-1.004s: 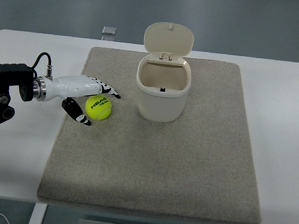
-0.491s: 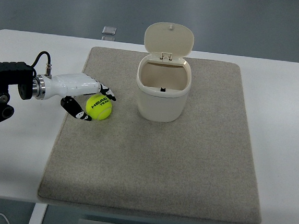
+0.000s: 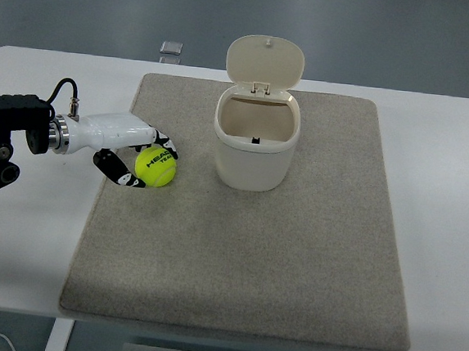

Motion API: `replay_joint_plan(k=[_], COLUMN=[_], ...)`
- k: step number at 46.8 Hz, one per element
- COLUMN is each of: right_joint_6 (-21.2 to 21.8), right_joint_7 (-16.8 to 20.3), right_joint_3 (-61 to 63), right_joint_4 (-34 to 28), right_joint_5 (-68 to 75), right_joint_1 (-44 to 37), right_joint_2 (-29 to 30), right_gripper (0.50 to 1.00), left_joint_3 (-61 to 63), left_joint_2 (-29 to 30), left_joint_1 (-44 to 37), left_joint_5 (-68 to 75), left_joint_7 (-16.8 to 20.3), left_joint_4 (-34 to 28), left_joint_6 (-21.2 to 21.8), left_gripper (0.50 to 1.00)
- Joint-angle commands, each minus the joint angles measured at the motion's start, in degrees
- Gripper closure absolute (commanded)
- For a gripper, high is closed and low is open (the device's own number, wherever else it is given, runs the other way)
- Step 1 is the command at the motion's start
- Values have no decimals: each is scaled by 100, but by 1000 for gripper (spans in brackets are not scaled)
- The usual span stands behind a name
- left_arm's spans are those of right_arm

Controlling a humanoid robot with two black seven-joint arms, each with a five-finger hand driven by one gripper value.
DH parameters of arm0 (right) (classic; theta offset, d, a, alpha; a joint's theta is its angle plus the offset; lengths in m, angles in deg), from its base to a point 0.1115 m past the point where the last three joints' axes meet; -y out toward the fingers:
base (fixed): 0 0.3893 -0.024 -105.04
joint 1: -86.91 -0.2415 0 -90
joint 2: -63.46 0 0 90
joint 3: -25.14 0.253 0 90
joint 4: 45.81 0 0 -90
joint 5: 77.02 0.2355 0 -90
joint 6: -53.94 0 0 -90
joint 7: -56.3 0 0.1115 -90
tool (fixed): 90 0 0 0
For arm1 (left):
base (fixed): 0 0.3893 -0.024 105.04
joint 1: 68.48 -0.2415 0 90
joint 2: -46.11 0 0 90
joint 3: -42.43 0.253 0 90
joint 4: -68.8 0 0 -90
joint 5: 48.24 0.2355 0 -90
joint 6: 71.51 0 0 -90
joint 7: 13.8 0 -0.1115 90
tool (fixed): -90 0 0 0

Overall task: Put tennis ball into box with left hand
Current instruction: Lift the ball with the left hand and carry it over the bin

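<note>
a white table (image 3: 450, 202) fills most of the view, and a large grey-beige felt mat (image 3: 244, 250) lies across its middle. near the far edge of the mat stands a cream box (image 3: 253, 148), a small bin with rounded sides; its hinged lid (image 3: 265, 61) is tipped up and back, so the mouth is open. the left arm (image 3: 8, 135) comes in from the left edge, black at the joint, then a white forearm, ending in the left hand (image 3: 134, 154) over the mat's left side. its fingers (image 3: 163, 143) are curled around the far side of the tennis ball (image 3: 155, 168) while the thumb (image 3: 120, 172) hooks in from the near side, pinching it between them. the yellow-green ball with black print rests on the mat, left of the box and apart from it. a small grey square object (image 3: 171, 48) lies on the floor beyond the table's far edge.
</note>
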Motion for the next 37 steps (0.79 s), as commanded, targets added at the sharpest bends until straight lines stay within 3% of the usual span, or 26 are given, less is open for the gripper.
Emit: replay_joint_plan(k=[1,9,16,25,37], right_joint_6=[0,0,0,-8,-8], right_joint_7=[0,0,0,0,0], right_joint_3=[0,0,0,0,0], right_joint_4=[0,0,0,0,0], right_joint_5=[0,0,0,0,0], right_joint_1=[0,0,0,0,0], right_joint_2=[0,0,0,0,0], right_gripper=[562,562,562,562,560], left_joint_3=[-52,-52,-34,45,194], left_joint_2=[255,695,696,564,-104], left_joint_1=[173,568,937,1377,1729], left_joint_5=[-74,-154,-110,145,953], left_joint_7=[121,569,623,631,614], left_joint_4=[268,752,796,963,937], left_joint_6=[25,420,613,631,640], left_gripper=[1000,1000,1000,1000,1000])
